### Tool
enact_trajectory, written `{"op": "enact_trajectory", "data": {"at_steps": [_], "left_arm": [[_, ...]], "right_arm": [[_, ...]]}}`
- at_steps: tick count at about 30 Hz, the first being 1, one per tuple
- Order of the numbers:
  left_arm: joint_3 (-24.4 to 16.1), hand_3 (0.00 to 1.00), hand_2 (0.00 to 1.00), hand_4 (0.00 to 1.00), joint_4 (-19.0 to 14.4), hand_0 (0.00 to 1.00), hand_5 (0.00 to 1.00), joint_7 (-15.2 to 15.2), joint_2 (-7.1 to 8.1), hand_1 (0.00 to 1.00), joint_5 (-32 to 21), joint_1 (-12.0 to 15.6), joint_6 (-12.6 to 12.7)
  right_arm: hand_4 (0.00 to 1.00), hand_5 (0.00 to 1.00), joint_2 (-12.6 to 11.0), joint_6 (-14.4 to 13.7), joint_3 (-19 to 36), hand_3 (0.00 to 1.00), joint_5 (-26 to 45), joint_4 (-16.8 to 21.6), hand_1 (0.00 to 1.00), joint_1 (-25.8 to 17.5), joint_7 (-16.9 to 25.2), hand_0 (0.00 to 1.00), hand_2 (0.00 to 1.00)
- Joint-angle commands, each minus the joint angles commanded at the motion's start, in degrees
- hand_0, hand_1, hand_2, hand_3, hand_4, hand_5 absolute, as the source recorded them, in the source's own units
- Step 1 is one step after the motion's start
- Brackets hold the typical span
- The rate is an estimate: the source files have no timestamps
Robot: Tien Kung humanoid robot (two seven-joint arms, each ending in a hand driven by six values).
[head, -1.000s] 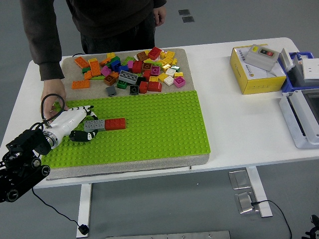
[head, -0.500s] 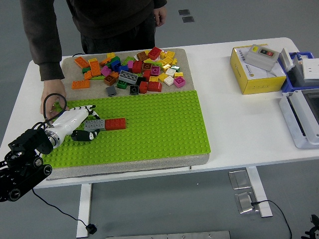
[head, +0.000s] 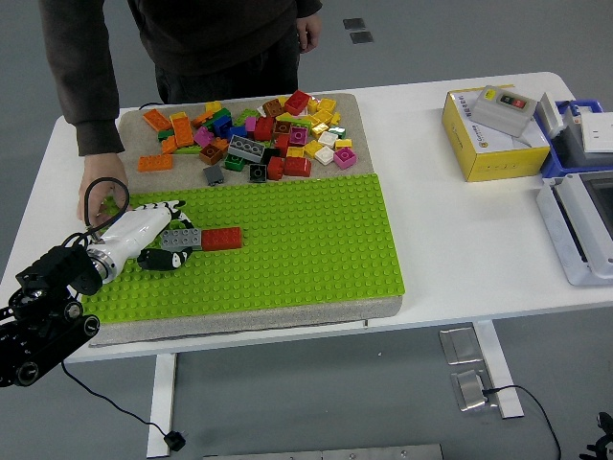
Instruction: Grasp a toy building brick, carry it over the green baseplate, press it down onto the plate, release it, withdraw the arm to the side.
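Note:
The green baseplate [head: 306, 240] lies on a grey mat on the left side of the table. On its left part a grey brick [head: 182, 239] sits end to end with a red brick [head: 221, 238]. My left hand [head: 163, 238], white with black fingers, comes in from the lower left and is open around the grey brick's left end. The thumb curls below the brick, and the other fingertips [head: 170, 207] spread above it. A pile of loose coloured bricks [head: 259, 134] lies on the mat behind the plate.
A person stands at the far side, with one hand [head: 101, 196] resting at the plate's far left corner, close to my hand. A yellow box [head: 488, 144] with a grey switch on it and blue and white trays [head: 579, 211] stand at the right.
My left hand and forearm have barely moved. The grey and red bricks have stayed in place on the plate. The person's hand has barely moved.

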Motion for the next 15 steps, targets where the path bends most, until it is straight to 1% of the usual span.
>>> {"op": "enact_trajectory", "data": {"at_steps": [1,6,7,15], "left_arm": [[0.0,0.721,0.998,0.626,0.0,0.998,0.248,0.0,0.02,0.998,0.1,0.0,0.0],[0.0,0.721,0.998,0.626,0.0,0.998,0.248,0.3,0.11,0.998,0.3,-0.2,-0.4],[0.1,0.772,0.998,0.632,0.0,0.998,0.250,0.4,0.10,0.998,0.3,-0.2,-0.5],[0.4,0.779,0.998,0.635,0.1,0.998,0.250,0.7,0.01,0.998,0.2,-0.2,-0.9]], "right_arm": [[0.571,0.998,0.0,0.0,0.0,0.749,0.0,0.0,0.619,0.0,0.0,0.641,0.657],[0.571,0.998,0.0,0.0,0.0,0.749,0.0,0.0,0.619,0.0,0.1,0.641,0.657],[0.571,0.998,0.0,0.0,0.0,0.748,0.0,0.0,0.617,0.0,0.1,0.637,0.656],[0.569,0.998,-0.1,0.0,0.0,0.749,0.0,0.0,0.617,0.1,0.1,0.640,0.657]]}}
